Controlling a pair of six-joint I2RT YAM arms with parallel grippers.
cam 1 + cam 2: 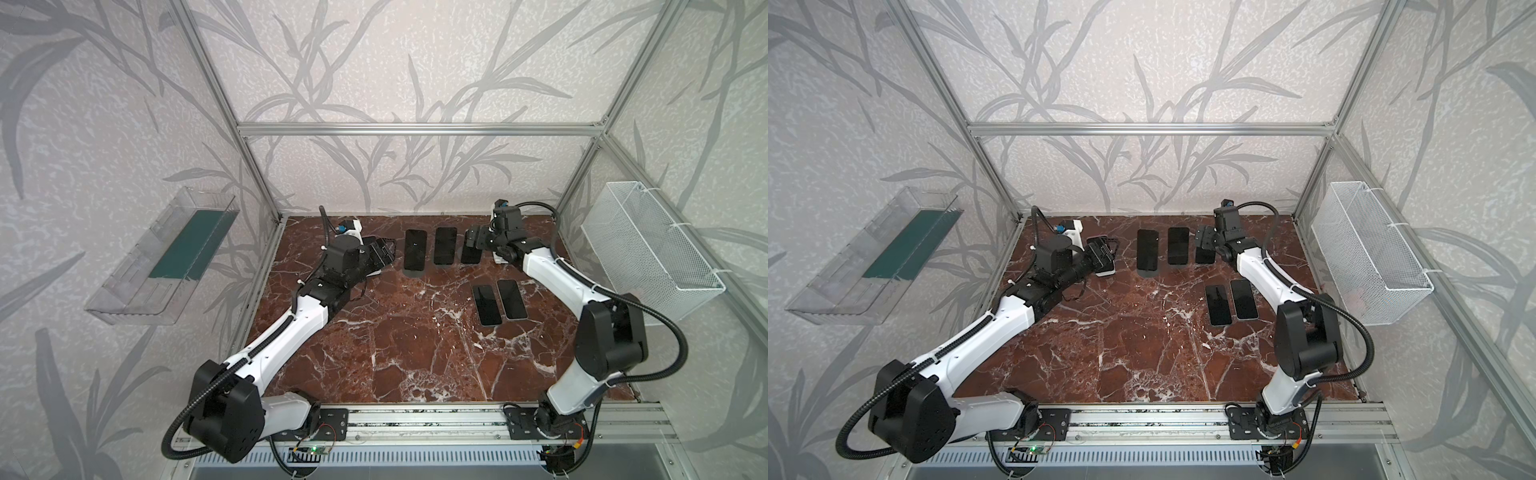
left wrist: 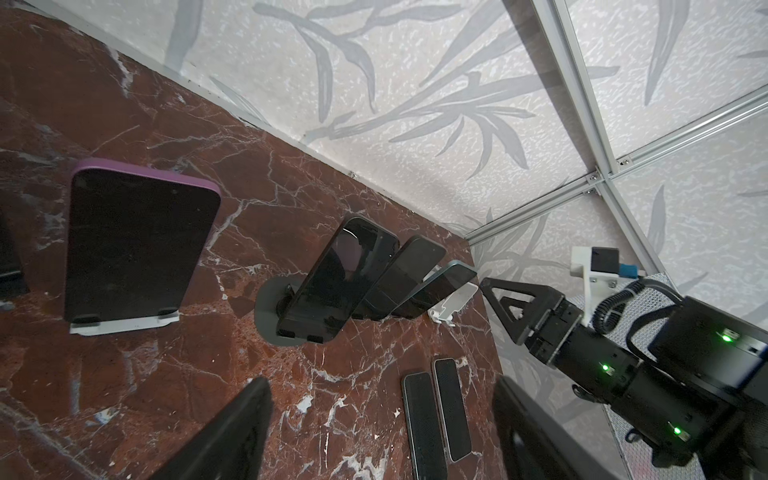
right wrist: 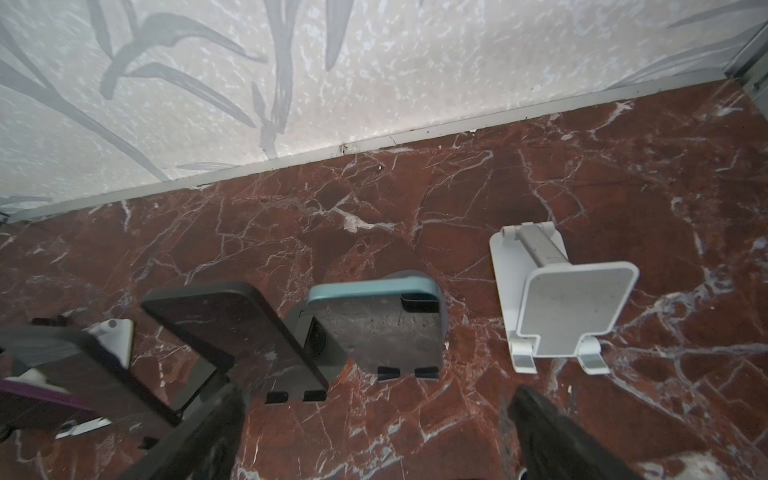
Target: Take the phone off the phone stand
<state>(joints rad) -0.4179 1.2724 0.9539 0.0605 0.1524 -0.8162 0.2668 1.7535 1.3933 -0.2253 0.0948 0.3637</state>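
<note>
Approaching the grasp: my right gripper (image 1: 473, 240), jaws spread wide and empty, hangs just in front of the teal phone (image 3: 374, 324), which leans on its stand (image 3: 444, 316) in the back row. My left gripper (image 1: 380, 251), jaws apart and empty, sits beside the purple-cased phone (image 2: 133, 245). Next move: advance, straddle the teal phone's edges, close, lift clear of the lip. Wire basket (image 1: 648, 245): empty. Clear bin (image 1: 124, 291): one green pad (image 1: 193, 243)

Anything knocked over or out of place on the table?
Nothing stands out. The white stand is empty but upright, the teal phone is propped squarely, and two phones lie flat, side by side.
</note>
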